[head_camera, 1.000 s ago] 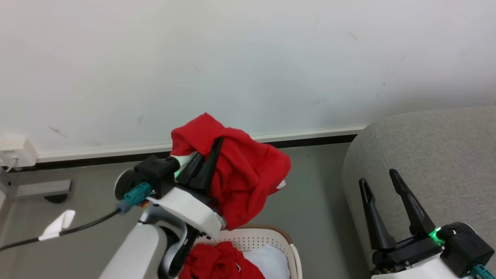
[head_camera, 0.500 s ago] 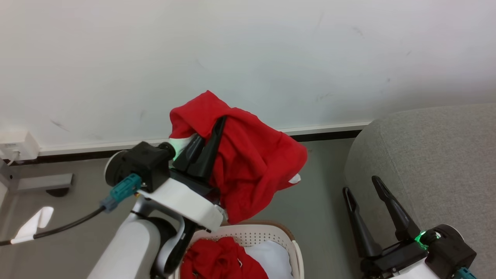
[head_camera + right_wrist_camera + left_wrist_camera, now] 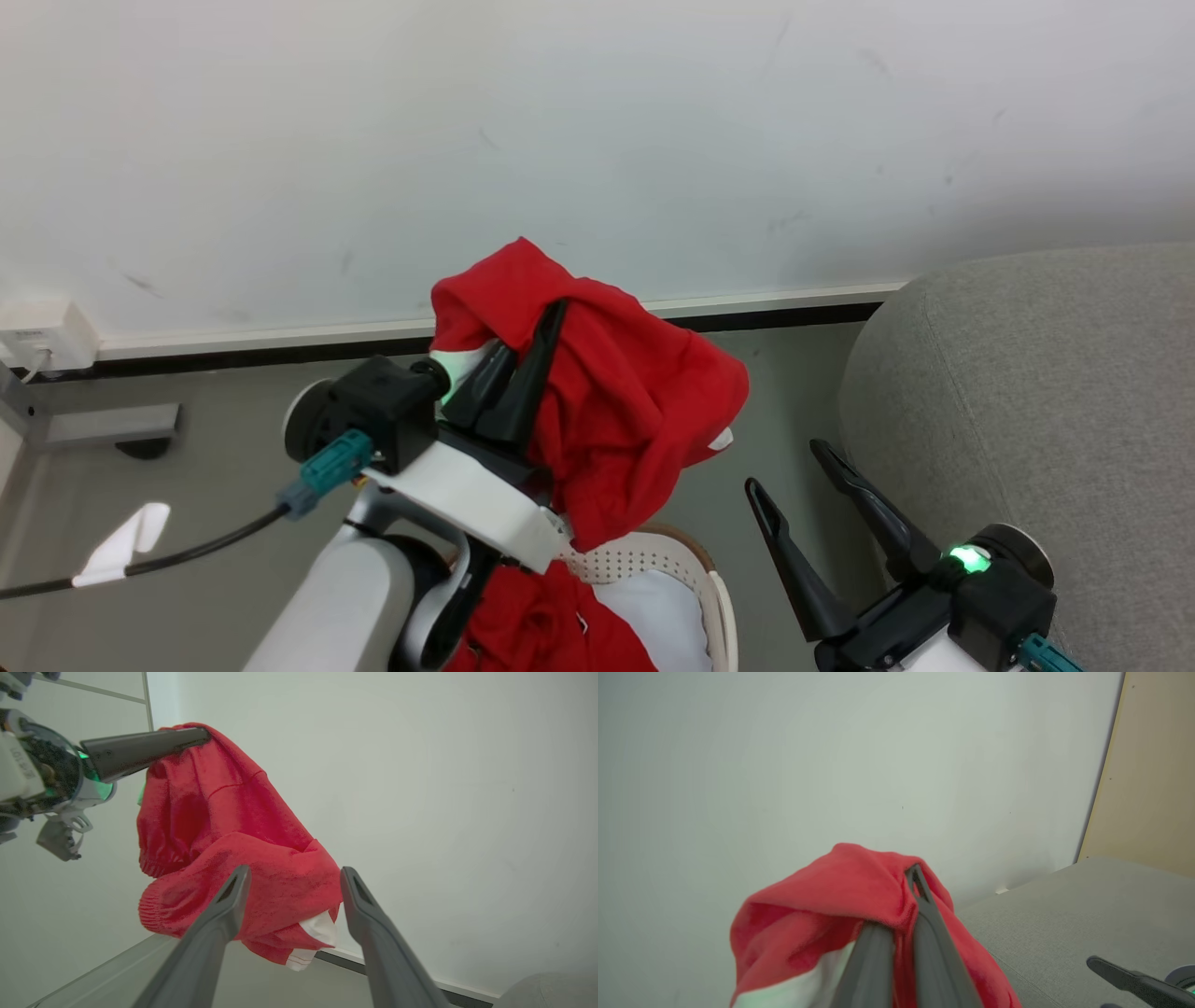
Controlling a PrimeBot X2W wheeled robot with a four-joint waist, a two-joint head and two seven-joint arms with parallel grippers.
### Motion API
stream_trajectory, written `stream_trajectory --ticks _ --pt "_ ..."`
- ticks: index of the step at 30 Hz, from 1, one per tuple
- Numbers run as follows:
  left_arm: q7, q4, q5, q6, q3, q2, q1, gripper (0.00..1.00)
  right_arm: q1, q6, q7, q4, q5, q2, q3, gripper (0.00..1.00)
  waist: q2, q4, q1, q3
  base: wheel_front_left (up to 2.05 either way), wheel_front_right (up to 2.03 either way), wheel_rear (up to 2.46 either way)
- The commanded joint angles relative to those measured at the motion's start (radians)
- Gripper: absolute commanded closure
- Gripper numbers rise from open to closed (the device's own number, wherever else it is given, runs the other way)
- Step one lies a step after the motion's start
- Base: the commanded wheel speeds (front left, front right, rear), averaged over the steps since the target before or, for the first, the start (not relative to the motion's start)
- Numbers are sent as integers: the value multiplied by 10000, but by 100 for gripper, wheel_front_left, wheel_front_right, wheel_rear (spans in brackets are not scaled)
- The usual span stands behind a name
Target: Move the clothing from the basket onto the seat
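Observation:
My left gripper (image 3: 541, 336) is shut on a red garment (image 3: 635, 411) with white trim, holding it up in the air above the basket (image 3: 711, 597). The cloth drapes over the shut fingers (image 3: 920, 914) and hangs down to their right. More red clothing (image 3: 532, 625) lies in the basket beside a pale white cloth (image 3: 653, 625). My right gripper (image 3: 789, 467) stands open and empty, just left of the grey seat (image 3: 1027, 392). In the right wrist view its fingers (image 3: 224, 914) point at the hanging garment (image 3: 224, 812), and the left gripper (image 3: 196, 737) pinches the garment's top.
A white wall with a dark baseboard (image 3: 766, 317) runs behind. At the far left are a wall socket (image 3: 37, 341), a grey metal foot (image 3: 103, 425) and my arm's black cable (image 3: 187, 551). Grey floor (image 3: 784, 392) lies between basket and seat.
The right gripper has swung left, off the seat's front and toward the hanging garment. The left gripper held the garment nearly in place. The head camera shifted too.

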Motion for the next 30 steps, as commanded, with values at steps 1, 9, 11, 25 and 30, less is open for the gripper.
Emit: stream_trajectory --ticks 1,9,11,25,30 --pt "-72 46 -94 -35 -58 -27 38 100 -217 -21 8 111 -26 -132 154 0 0 53 0 12 0 0 0" --pt "-127 349 -94 -245 -634 -296 81 100 -999 -21 28 885 67 -441 1046 0 0 439 0 -52 0 0 0" --pt "-118 395 -112 -316 -797 -384 82 100 -1191 -21 56 1153 163 -449 1224 0 0 572 0 -85 0 0 0" --pt "24 634 -303 -684 -2146 -921 250 100 -2053 -21 16 2794 534 -474 2331 0 0 1585 0 -488 0 0 0" --pt "90 594 -309 -730 -2361 -946 300 100 -2106 -21 10 3201 662 -356 2382 0 0 1801 0 -564 0 0 0"
